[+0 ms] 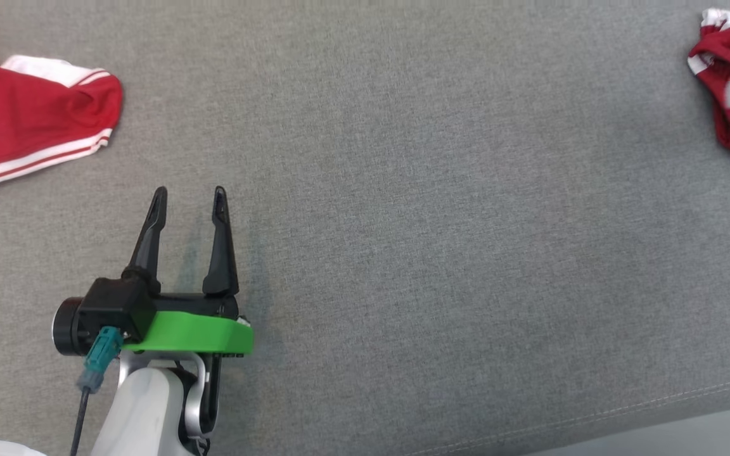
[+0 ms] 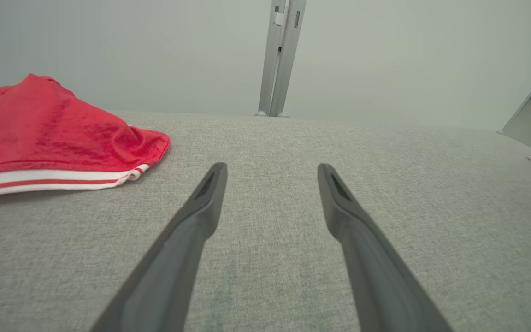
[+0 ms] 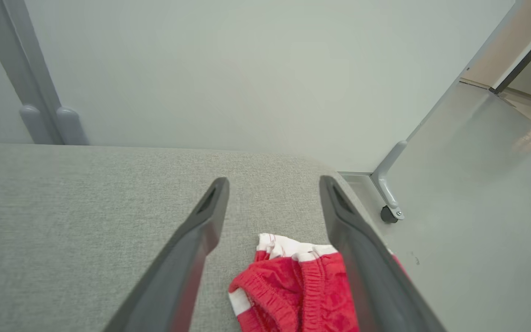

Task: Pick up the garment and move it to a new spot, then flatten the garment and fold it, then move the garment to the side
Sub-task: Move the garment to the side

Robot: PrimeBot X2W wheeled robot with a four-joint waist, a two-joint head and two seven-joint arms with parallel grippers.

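Grey woven surface (image 1: 435,221), glossy red garment (image 1: 23,120), crumpled elastic-edged cloth (image 3: 293,290)

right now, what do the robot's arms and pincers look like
Left pincer: two long, tapering black fingers and a black block on a bright green plate; a teal connector feeds a dark cable; pale grey-white forearm. Right pincer has matching dark fingers.

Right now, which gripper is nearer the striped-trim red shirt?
Left. The left gripper is just right of the shirt, not touching; right gripper is far across the grey surface, above the smaller red cloth.
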